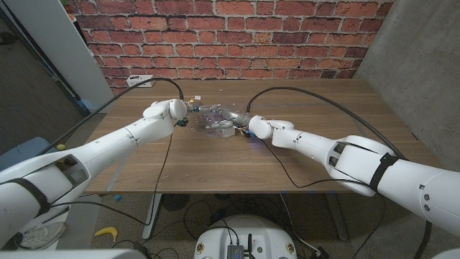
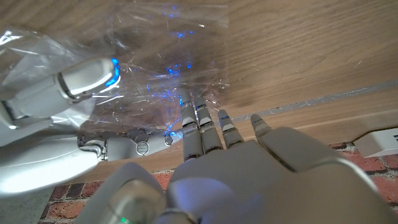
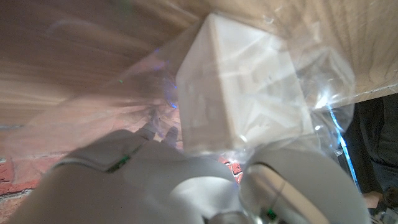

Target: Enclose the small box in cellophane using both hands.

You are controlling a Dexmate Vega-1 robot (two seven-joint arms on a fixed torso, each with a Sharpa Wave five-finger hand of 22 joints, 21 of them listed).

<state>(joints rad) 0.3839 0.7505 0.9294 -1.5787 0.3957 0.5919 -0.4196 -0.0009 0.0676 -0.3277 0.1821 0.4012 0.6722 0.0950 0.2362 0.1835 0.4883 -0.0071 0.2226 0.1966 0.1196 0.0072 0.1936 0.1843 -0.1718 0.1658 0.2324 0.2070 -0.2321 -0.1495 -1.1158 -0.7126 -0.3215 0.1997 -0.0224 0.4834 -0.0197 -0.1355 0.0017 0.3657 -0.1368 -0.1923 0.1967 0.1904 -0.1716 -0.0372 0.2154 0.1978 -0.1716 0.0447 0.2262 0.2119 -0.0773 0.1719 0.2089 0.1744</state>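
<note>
**Both hands meeting at the box mid-table**

Right hand [image 3: 186, 186] is open beside the small white box [image 3: 239, 87], which is sitting by its thumb with cellophane [image 3: 311, 81] draped over it. Left hand [image 2: 249, 168] is reaching fingers [image 2: 193, 124] straight into the cellophane, can't tell if it's actually pinching any.
</note>
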